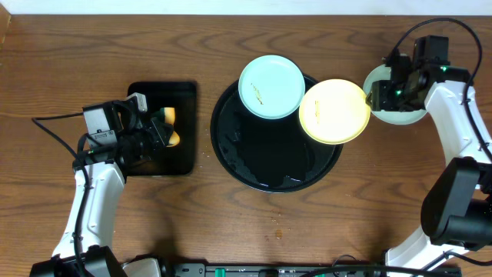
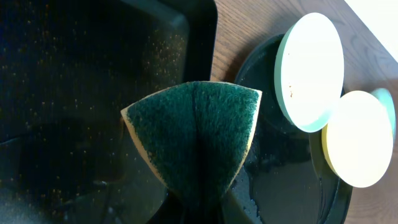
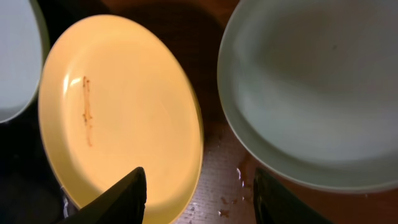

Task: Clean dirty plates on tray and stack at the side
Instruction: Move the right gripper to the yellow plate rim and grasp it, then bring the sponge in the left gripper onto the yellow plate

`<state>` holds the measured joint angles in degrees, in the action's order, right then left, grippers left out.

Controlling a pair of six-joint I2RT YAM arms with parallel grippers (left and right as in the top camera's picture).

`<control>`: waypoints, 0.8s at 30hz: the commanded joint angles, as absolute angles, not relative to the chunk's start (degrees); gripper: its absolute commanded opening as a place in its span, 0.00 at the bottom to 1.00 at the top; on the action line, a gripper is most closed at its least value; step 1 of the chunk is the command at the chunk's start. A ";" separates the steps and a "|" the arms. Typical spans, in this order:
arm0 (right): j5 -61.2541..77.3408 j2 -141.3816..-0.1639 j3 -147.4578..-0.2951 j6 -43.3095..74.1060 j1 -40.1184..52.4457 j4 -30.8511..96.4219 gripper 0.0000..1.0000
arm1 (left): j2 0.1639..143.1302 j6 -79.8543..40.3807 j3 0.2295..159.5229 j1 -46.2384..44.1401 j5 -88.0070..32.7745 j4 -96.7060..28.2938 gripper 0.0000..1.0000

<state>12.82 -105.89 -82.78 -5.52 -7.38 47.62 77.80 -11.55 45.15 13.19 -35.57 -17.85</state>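
Two right fingers stand apart with nothing between them, above the gap between a yellow plate bearing a brownish streak and a pale mint plate that lies on the tabletop beside the round black tray. The yellow plate overhangs that tray's right rim, and a second mint plate, also smeared, overhangs its far rim. The left fingers are clenched on a folded sponge over the rectangular black tray.
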 commanded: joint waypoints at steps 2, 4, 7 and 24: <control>10.57 -106.15 -78.32 -6.04 -6.66 44.18 0.52 | 77.80 -10.09 46.74 13.43 -35.24 -17.96 0.08; 13.15 -106.15 -76.42 -6.02 -6.42 42.19 0.52 | 77.80 -10.07 46.74 13.43 -35.27 -17.96 0.08; 13.76 -106.15 -73.30 -5.85 -5.50 39.13 0.50 | 77.80 -10.09 46.74 13.43 -35.24 -17.96 0.08; 13.82 -103.72 -75.40 -0.08 -3.55 43.53 0.01 | 77.80 -10.07 46.74 13.43 -34.83 -18.50 0.08</control>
